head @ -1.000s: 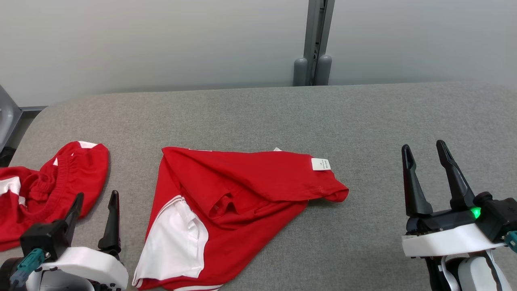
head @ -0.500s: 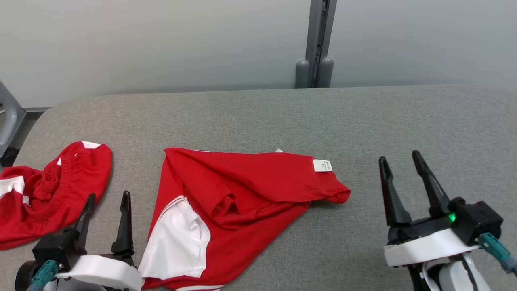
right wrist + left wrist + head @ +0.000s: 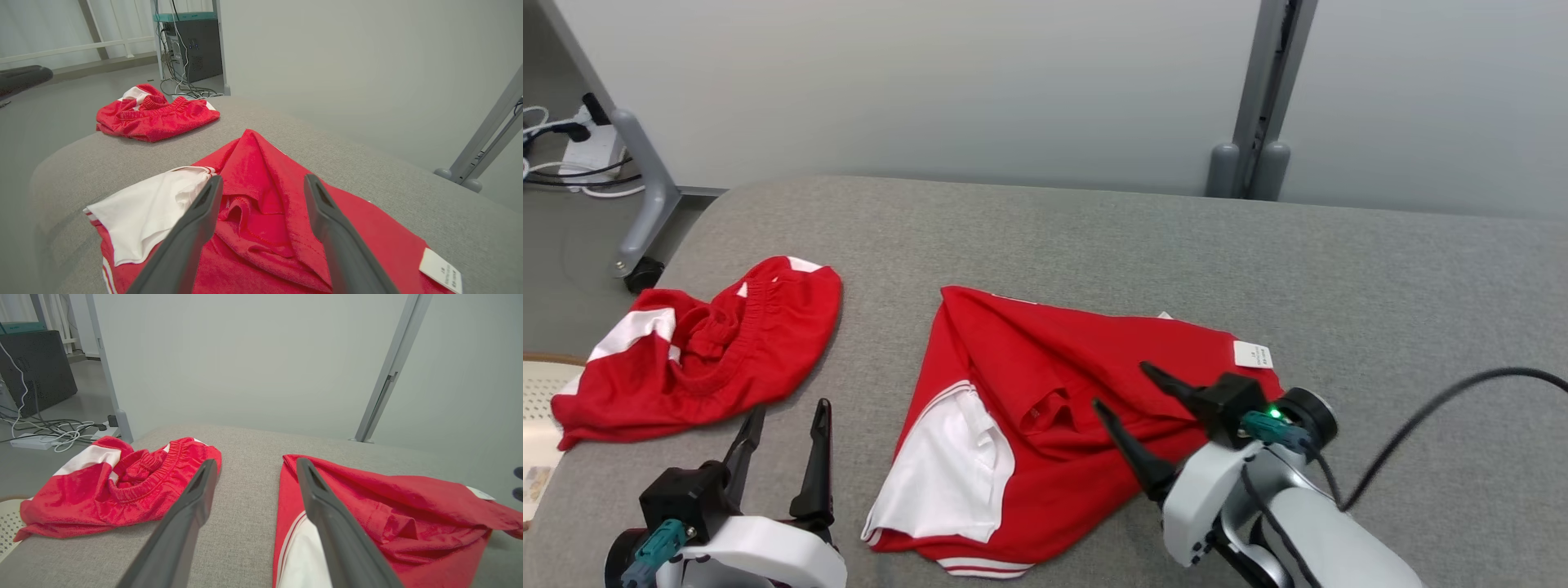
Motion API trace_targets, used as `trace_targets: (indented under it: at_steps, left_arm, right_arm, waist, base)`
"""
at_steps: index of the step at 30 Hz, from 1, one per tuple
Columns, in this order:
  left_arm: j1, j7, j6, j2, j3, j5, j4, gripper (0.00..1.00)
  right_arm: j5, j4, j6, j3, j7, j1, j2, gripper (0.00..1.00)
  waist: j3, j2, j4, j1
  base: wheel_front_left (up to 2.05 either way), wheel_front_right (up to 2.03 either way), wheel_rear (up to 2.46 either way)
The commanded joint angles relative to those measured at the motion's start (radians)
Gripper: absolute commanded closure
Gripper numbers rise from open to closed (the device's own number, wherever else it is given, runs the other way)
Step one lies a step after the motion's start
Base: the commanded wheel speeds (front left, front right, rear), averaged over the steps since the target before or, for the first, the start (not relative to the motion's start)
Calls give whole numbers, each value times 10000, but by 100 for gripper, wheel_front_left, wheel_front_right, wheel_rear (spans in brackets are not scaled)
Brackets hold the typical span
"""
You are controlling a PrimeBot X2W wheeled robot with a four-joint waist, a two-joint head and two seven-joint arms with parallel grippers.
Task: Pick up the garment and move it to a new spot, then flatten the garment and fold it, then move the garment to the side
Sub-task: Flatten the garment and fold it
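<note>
- Looking down from the head camera: the shirt [image 3: 1045, 384], red with a white panel, lies crumpled in the lower middle of the frame on the grey table [image 3: 1094, 237].
- The white panel sits at the shirt's lower left. A small white label [image 3: 1252, 354] shows at its right corner.
- The right gripper [image 3: 1121, 385] hangs over the shirt's right half, lower centre-right of the frame, fingers pointing up-left. Its jaws are spread with nothing pinched.
- I can't tell from the head view whether its tips touch the cloth. The right wrist view shows red folds in the gap between the fingers.
- The left gripper [image 3: 791, 408] is at the lower left of the frame, over bare table between the shorts [image 3: 711, 351] and the shirt. Its jaws are spread and empty.
- In the left wrist view, one finger lines up with the shorts' edge and the other with the shirt's left edge, with grey table between.
- The shorts are red with white patches, bunched at the left of the frame near the table's edge, apart from the shirt.
- A black cable [image 3: 1437, 408] arcs from the right wrist toward the right edge of the frame.
- A grey post [image 3: 1270, 82] stands behind the table, upper right.
</note>
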Motion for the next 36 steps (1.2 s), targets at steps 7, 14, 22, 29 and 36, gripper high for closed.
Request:
trace_targets:
  at_steps: [7, 14, 22, 29, 36]
  left_arm:
    - [-219, 22, -120, -115, -211, -136, 219, 0]
    - [-278, -60, -174, -145, -227, -255, 366, 0]
    - [-538, -187, -310, -196, -257, -393, 630, 0]
    - [-704, -252, -352, -230, -300, -432, 815, 0]
    - [-816, -283, -332, -184, -296, -494, 957, 0]
  right_arm:
    - [537, 1496, -1, 2492, 1668, -1810, -370, 0]
    - [555, 2764, -1, 3590, 2125, -3055, -310, 0]
    - [813, 4071, -1, 4030, 1927, -3821, -52, 0]
    - [1199, 4800, -1, 3982, 1196, -4132, 138, 0]
    - [1444, 5500, -1, 3966, 86, -4310, 302, 100]
  waist:
    - [-105, 0, 833, 0]
    - [65, 0, 1315, 0]
    - [430, 0, 1664, 0]
    - [590, 0, 1847, 0]
    - [617, 0, 1863, 0]
  base:
    - [0, 0, 0]
    - [0, 0, 0]
    - [0, 0, 0]
    - [0, 0, 0]
    - [0, 0, 0]
